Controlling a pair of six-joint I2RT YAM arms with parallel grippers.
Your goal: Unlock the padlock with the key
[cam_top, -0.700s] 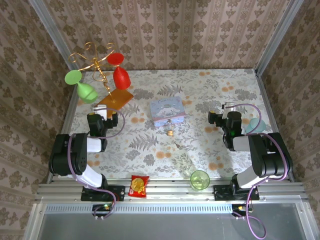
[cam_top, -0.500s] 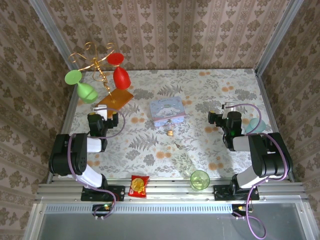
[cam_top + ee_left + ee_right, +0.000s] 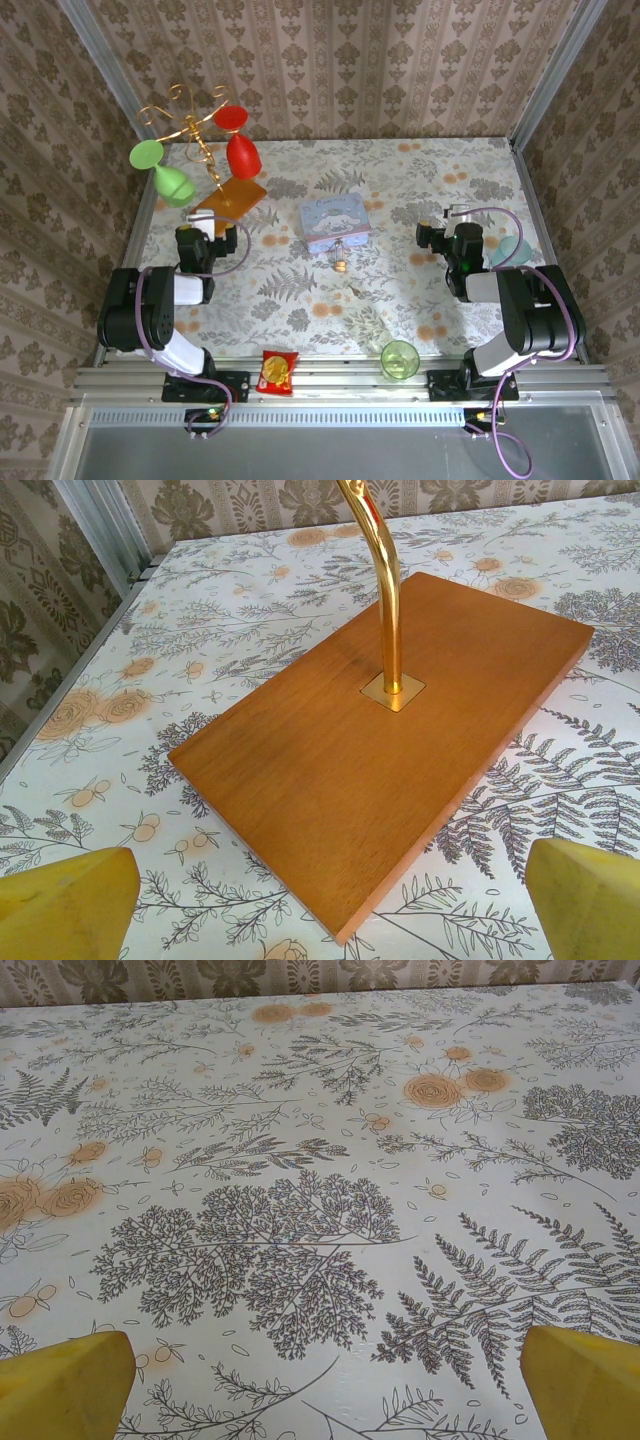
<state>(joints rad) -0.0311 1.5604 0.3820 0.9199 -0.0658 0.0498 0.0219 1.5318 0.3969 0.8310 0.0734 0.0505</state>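
The tiny brass padlock (image 3: 341, 264) lies on the flowered tablecloth just in front of the pale blue tin (image 3: 335, 222), its thin shackle pointing toward the tin. A thin silvery key (image 3: 357, 291) lies a little nearer and to the right of it, barely visible. My left gripper (image 3: 206, 224) rests at the left, well away from both, with its yellow fingertips (image 3: 60, 905) wide apart and nothing between them. My right gripper (image 3: 455, 217) sits at the right, open over bare cloth, its fingertips (image 3: 585, 1380) also spread.
A gold stand on a wooden base (image 3: 390, 730) lies right ahead of the left gripper, holding red (image 3: 242, 155) and green (image 3: 172, 180) glasses. A green cup (image 3: 399, 358) and a red snack packet (image 3: 277, 371) sit at the near edge. A teal object (image 3: 510, 250) lies by the right arm.
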